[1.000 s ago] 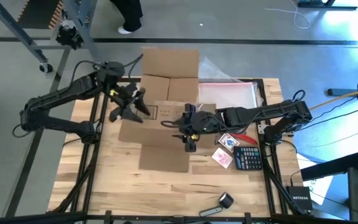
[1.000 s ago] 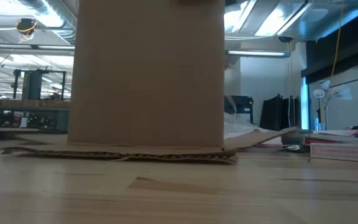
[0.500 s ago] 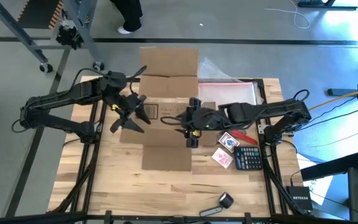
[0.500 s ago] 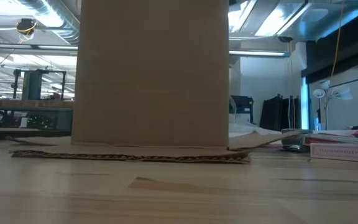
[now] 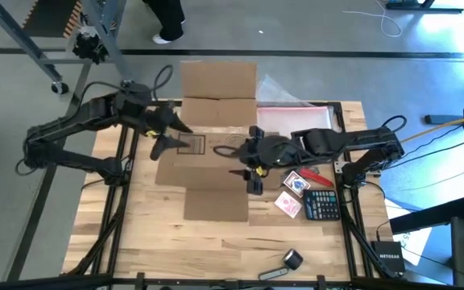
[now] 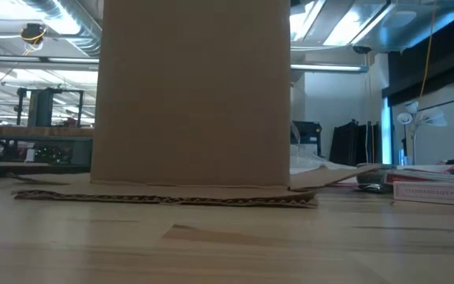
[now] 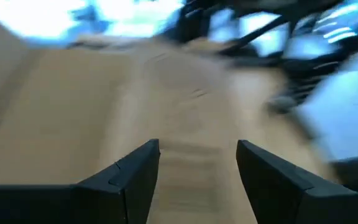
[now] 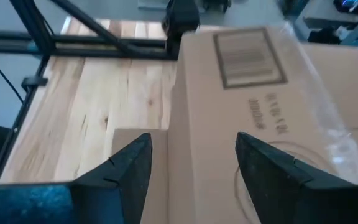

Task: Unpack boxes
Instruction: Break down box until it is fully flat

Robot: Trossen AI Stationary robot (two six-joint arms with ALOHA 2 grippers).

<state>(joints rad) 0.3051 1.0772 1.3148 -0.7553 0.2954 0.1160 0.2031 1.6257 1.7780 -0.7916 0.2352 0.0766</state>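
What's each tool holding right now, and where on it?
Nothing. Left tool is open over the box's left side; right tool is open above the box's front edge, with no grip visible.

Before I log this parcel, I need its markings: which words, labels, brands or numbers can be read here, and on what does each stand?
"NETGEAR": on the small black device at the table's right corner, high view.
Dark-outlined barcode panel printed on the plain brown corrugated cardboard box: bars show, no text readable.
Dark print beside that panel: too blurred to read.
Spine of a flat box, low view: lettering too blurred.
Black calculator keys: too small.
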